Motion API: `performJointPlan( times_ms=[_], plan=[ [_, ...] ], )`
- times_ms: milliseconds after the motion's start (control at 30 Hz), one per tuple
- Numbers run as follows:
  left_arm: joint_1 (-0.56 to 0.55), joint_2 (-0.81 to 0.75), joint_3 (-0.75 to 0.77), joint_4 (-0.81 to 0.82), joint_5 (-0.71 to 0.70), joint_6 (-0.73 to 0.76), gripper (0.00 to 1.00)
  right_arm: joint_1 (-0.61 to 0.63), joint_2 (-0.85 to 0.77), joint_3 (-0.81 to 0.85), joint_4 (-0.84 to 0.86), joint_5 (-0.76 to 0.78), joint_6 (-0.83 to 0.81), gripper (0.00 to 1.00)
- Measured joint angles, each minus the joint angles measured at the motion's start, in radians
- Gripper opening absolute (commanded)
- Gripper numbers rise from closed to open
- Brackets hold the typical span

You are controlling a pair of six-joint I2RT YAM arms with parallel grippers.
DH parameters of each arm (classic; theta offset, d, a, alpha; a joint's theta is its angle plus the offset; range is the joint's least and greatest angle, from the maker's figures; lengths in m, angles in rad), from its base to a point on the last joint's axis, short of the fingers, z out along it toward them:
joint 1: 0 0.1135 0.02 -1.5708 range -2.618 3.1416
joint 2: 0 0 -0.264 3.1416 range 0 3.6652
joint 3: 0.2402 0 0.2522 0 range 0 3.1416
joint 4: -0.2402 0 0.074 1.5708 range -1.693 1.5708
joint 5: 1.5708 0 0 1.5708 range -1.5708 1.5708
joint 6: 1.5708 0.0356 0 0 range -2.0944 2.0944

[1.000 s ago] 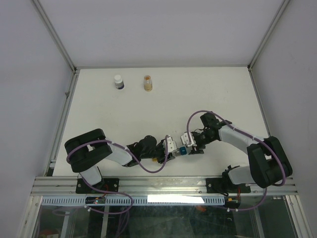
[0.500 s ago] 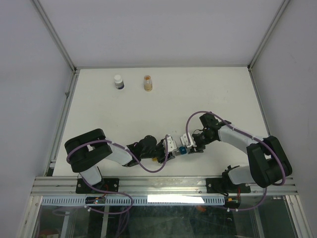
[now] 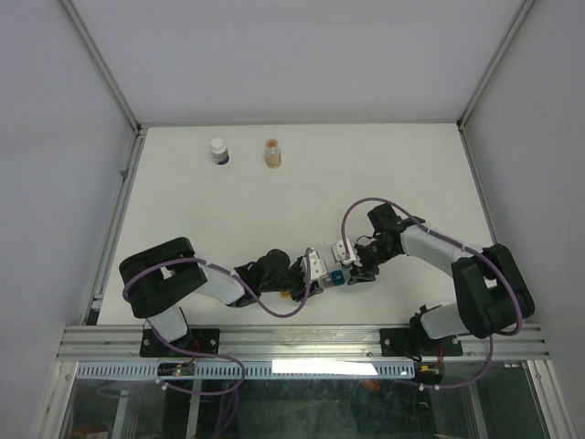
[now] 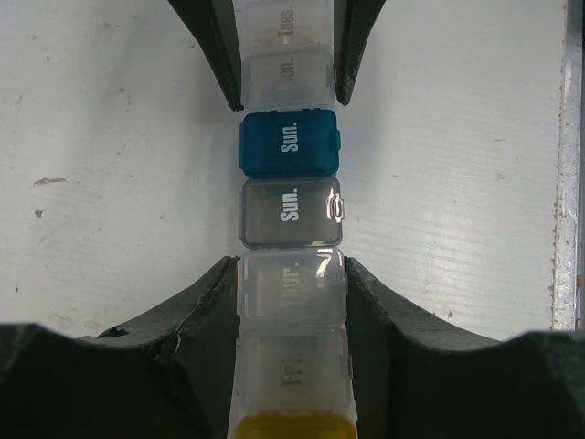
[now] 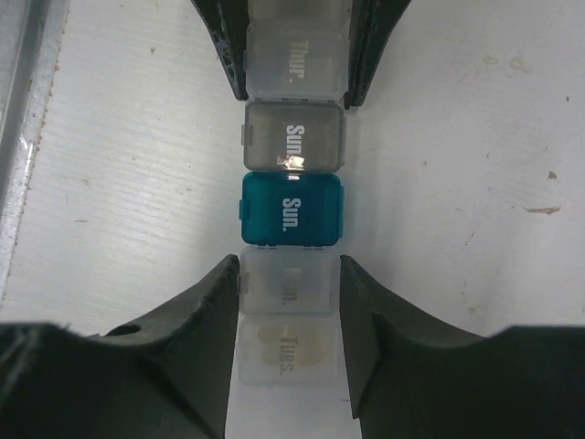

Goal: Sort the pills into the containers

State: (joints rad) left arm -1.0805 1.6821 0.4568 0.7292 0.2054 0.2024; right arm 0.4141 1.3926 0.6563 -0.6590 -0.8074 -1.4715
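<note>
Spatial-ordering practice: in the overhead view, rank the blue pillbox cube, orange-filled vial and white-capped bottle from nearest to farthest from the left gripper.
1. blue pillbox cube, right beside the left gripper.
2. vial, far edge.
3. white-capped bottle, far edge, further left.

Left tool (image 3: 315, 269) & right tool (image 3: 349, 255) both clamp strip (image 4: 289, 144) nr front edge, nose to nose: no way betw them. Desk (image 3: 411, 165) mid + right side open. Back left: bottle (image 3: 218, 151), vial (image 3: 272, 153), upright, apart, gap betw.
</note>
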Motion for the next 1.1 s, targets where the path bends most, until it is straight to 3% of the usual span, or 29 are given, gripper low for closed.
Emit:
performJointPlan(
  times_ms=[233, 433, 500, 800, 1100],
  plan=[
    [0.000, 0.000, 0.006, -0.009, 0.005, 0.009, 0.12, -0.021, 0.060, 0.055, -0.068, -0.029, 0.062, 0.22],
    [0.000, 0.000, 0.008, -0.011, 0.006, 0.017, 0.12, -0.030, 0.069, 0.063, -0.069, -0.040, 0.124, 0.50],
    [0.000, 0.000, 0.010, -0.015, 0.005, 0.019, 0.12, -0.033, 0.061, 0.061, -0.054, -0.040, 0.163, 0.54],
    [0.001, 0.000, 0.023, -0.040, 0.009, 0.019, 0.12, -0.123, -0.091, 0.052, 0.062, -0.046, 0.277, 0.55],
    [0.001, 0.000, 0.031, -0.053, 0.012, 0.021, 0.13, -0.127, -0.099, 0.020, 0.153, -0.035, 0.361, 0.50]
  ],
)
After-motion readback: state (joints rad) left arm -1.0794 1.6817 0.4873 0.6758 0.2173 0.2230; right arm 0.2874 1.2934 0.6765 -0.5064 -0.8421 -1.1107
